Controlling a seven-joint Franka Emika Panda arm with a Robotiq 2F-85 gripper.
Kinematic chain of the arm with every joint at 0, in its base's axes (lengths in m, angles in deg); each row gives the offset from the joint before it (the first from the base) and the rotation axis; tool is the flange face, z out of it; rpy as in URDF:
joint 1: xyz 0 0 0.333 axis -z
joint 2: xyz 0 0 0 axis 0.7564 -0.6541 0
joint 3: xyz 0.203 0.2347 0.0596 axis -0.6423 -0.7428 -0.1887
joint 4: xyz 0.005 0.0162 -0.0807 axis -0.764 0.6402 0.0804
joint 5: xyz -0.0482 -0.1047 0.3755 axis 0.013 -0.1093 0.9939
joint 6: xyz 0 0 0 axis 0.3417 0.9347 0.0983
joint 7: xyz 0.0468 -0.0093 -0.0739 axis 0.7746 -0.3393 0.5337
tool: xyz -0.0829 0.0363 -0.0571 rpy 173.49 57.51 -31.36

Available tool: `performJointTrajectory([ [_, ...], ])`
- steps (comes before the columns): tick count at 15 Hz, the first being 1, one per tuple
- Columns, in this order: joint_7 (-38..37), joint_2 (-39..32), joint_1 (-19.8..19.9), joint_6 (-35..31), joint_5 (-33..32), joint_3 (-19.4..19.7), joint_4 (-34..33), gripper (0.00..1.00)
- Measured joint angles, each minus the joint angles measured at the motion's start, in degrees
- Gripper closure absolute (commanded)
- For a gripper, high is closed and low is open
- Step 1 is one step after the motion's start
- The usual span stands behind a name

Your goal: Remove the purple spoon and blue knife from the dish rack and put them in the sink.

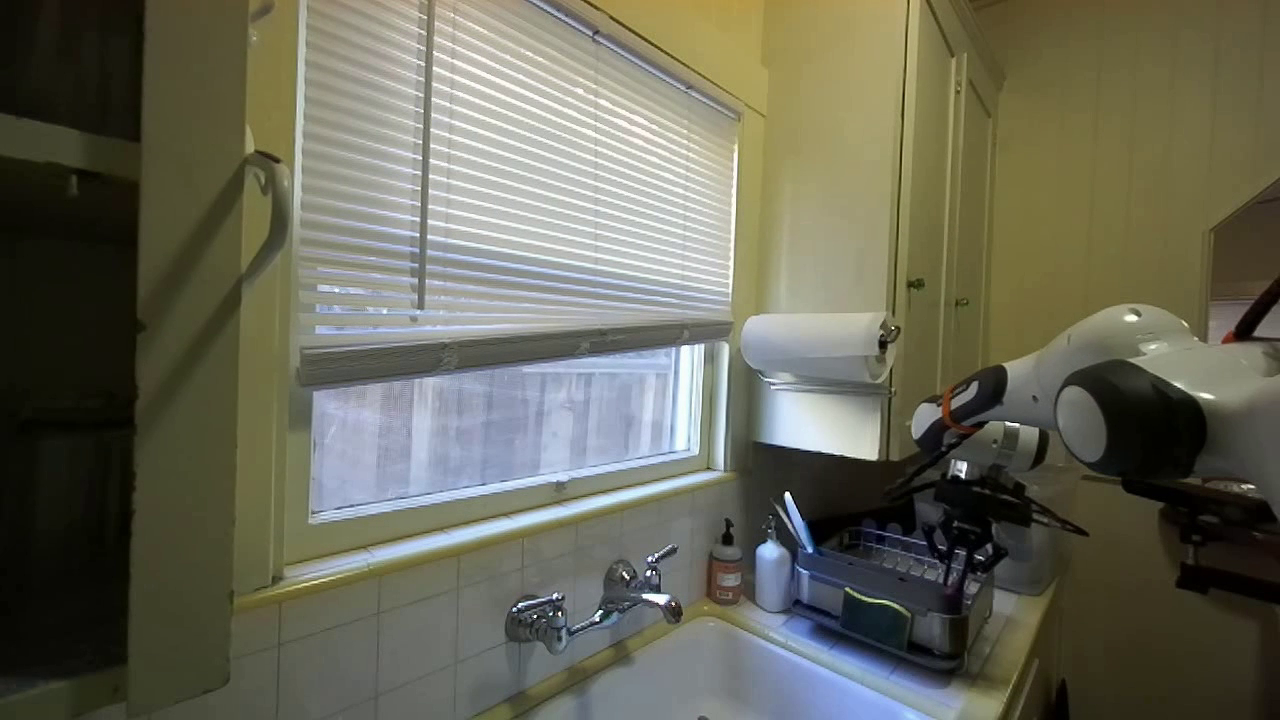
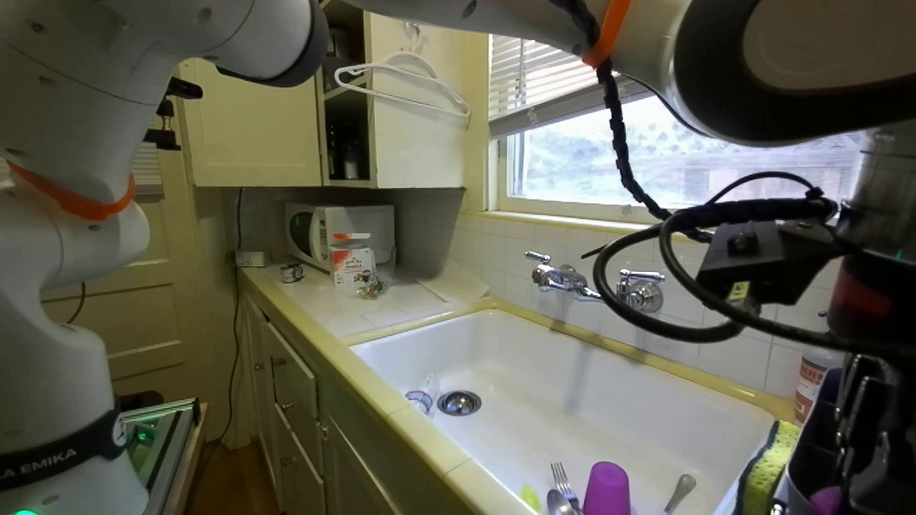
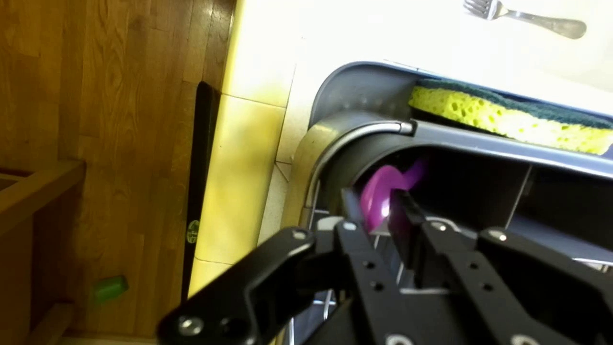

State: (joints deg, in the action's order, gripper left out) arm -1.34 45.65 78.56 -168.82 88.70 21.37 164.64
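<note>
The dish rack (image 1: 832,592) stands on the counter beside the sink (image 1: 760,672), and its grey end holder wall (image 3: 479,140) fills the right of the wrist view. The purple spoon (image 3: 380,194) leans bowl-up in the holder's near corner; its handle drops into the dark compartment. My gripper (image 3: 372,203), also seen in an exterior view (image 1: 958,572), is over this holder with its fingertips against both sides of the spoon bowl. A slim light-blue utensil (image 1: 800,520) stands at the rack's back corner; I cannot tell whether it is the blue knife.
A yellow-green sponge (image 3: 507,117) hangs on the rack's sink-side wall. Two soap bottles (image 1: 725,570) stand behind. The sink holds a purple cup (image 2: 607,490), a fork (image 2: 563,483), other utensils and a clear item (image 2: 424,393). A chrome faucet (image 1: 625,595) juts over it.
</note>
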Motion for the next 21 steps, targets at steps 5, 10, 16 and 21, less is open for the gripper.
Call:
performJointTrajectory([
  [5,-0.25,0.42,-0.05,0.59,-0.57,0.26,-1.23,0.98],
  [10,3.67,11.05,-1.01,1.16,-3.03,1.38,4.82,0.98],
  [16,14.47,27.62,-4.43,6.83,-5.22,0.53,14.8,0.98],
  [21,16.28,27.74,-10.11,4.86,-8.04,-2.04,19.21,0.98],
])
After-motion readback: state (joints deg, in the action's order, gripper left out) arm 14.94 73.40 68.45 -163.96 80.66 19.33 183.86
